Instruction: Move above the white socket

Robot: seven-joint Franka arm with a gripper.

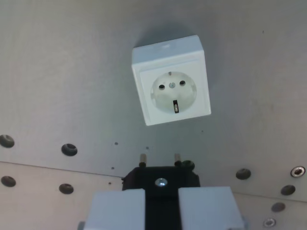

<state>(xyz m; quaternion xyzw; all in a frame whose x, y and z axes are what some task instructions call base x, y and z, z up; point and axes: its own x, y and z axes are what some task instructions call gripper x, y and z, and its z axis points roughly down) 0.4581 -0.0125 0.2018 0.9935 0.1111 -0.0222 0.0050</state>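
Note:
The white socket [171, 86] is a square box with a round recessed face and two holes. It sits on the grey metal surface in the upper middle of the wrist view. My gripper [161, 197] is at the bottom centre, below the socket in the picture and apart from it. Its two white fingers [117, 208] are shut on a black plug [160, 176]. The plug's two metal pins [142, 159] point towards the socket. The pins end well short of the socket's lower edge.
The grey metal plate [57, 72] has a row of holes and screws across the lower part, such as a hole [69, 149] on the left and a screw [298, 171] on the right. A seam [57, 168] runs across the plate.

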